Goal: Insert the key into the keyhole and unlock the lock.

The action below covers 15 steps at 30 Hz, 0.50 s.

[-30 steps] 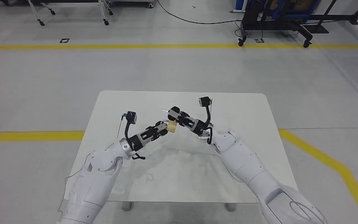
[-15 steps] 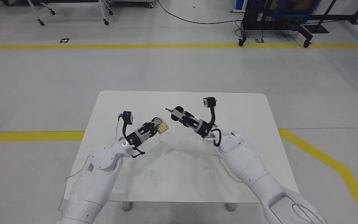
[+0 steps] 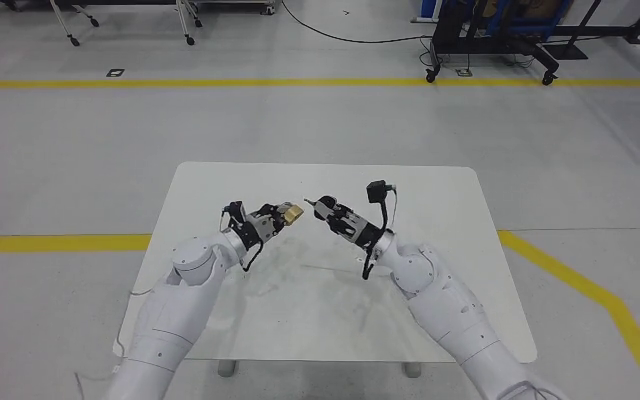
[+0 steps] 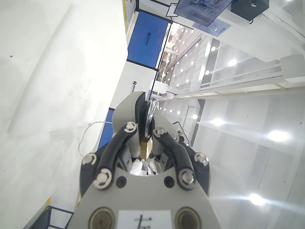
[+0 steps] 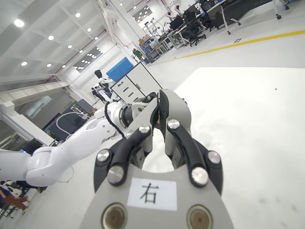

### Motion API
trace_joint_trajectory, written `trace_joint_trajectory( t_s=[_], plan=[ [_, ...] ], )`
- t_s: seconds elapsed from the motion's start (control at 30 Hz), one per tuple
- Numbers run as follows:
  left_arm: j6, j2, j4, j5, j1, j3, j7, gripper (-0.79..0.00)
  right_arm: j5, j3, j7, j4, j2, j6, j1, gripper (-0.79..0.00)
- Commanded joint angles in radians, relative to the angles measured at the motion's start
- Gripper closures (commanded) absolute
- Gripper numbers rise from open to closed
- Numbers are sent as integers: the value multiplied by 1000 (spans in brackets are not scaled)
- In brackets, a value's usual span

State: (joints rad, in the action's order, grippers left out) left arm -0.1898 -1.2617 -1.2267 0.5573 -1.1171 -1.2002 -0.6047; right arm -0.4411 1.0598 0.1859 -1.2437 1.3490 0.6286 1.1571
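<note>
A small brass padlock (image 3: 291, 213) hangs above the middle of the white table (image 3: 430, 190), with my left gripper (image 3: 273, 216) shut on it. In the left wrist view the silver shackle (image 4: 152, 109) is pinched between the fingertips and the brass body (image 4: 145, 148) sits between the fingers. My right gripper (image 3: 321, 208) is just right of the lock, facing it across a small gap. It is shut on the thin key (image 3: 309, 201), whose tip points toward the lock. In the right wrist view the pads (image 5: 163, 108) are pressed together and hide the key.
The table's far edge and rounded corner (image 5: 197, 70) lie beyond the right gripper. The left arm (image 5: 78, 139) stretches across the table toward the right wrist camera. A thin white cable (image 4: 83, 134) loops beside the left gripper.
The lock and the key gripper were together a second ago and now stand a little apart. The left wrist has turned and drawn the lock leftward and down.
</note>
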Motion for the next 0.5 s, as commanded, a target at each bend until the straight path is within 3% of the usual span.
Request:
trace_joint_trajectory(
  t_s=[0.0, 0.23, 0.33, 0.47],
  plan=[
    [6, 2, -5, -48, 9, 7, -2, 0, 5, 5, -1, -19, -1, 0, 9, 0],
    [6, 2, -5, -48, 9, 7, -2, 0, 5, 5, -1, -19, -1, 0, 9, 0],
    [-22, -4, -21, 64, -17, -7, -4, 0, -3, 6, -2, -20, -2, -5, 9, 0],
    [-132, -2, -31, 186, -40, -44, -16, 0, -304, 29, -58, -97, -18, -88, 8, 0]
  ],
)
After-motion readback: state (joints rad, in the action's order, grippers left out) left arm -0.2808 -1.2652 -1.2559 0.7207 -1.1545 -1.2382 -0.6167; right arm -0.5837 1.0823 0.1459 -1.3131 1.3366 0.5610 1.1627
